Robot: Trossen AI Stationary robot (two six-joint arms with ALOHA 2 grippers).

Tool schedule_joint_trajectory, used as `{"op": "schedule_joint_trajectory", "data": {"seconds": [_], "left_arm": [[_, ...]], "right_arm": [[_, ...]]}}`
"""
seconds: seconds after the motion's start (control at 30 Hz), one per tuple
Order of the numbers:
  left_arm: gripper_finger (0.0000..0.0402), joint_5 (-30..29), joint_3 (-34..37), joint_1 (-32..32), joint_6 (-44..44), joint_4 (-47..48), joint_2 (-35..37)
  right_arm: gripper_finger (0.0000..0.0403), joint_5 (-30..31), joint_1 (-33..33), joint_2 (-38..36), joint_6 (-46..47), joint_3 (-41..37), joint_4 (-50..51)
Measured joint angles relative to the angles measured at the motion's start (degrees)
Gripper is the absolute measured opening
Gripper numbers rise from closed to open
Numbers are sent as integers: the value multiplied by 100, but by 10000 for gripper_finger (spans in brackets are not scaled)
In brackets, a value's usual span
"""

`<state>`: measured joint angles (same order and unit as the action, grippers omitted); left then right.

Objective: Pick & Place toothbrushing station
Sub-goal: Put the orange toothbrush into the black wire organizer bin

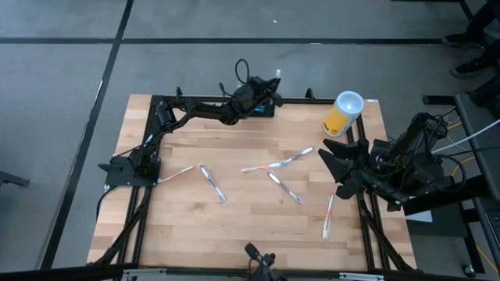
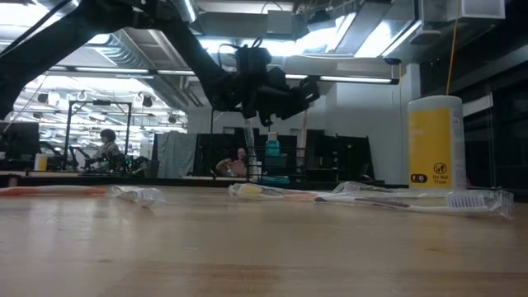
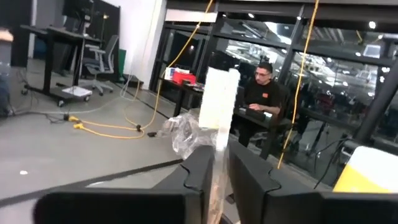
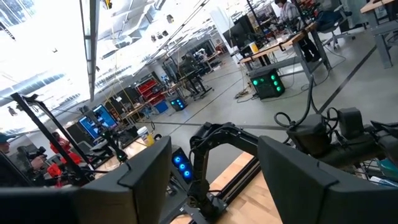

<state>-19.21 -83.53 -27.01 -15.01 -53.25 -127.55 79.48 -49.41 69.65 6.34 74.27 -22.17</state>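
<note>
Left gripper point(image 3: 221, 162): a wrapped brush point(image 3: 217, 106) stands between my fingers, handle in the gap, white end and crinkled film sticking out past the tips. Can't tell if I'm clamped on it or loose. Only the left wrist view shows this; from above the brush is just a white speck at my tip

High view puts that gripper up over the table's far edge, left of the cup point(image 1: 344, 115), right above the station point(image 1: 262, 109), a small dark block on the far rail. My arm covers most of it, so its slots don't show

Low view: left gripper hangs well clear of the tabletop, cup off to its right

Right gripper point(image 1: 332, 168): released, fingers spread wide, nothing between them, just on the near side of the cup at the table's right edge

Six more brushes point(image 1: 277, 164) lie loose mid-table, near side of the cup and left of it, two crossing

Person point(image 3: 264, 87) seated at a desk beyond the table
</note>
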Motion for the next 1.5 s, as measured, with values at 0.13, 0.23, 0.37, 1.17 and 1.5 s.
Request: {"op": "schedule_joint_trajectory", "data": {"seconds": [0.13,0.23,0.37,1.17,1.5], "left_arm": [[77,-373,0,170,-93,120,0],[93,-745,0,303,-98,197,0],[109,-1264,0,428,-545,350,2],[169,164,-575,-85,-2148,1574,55],[188,33,-577,110,-1460,2163,264]], "right_arm": [[242,-61,2,0,-8,1,1],[242,-80,0,0,-19,0,1],[242,-87,0,0,-19,0,2],[242,-341,-48,2,-84,0,-63],[242,-497,-48,2,-82,0,-105]]}}
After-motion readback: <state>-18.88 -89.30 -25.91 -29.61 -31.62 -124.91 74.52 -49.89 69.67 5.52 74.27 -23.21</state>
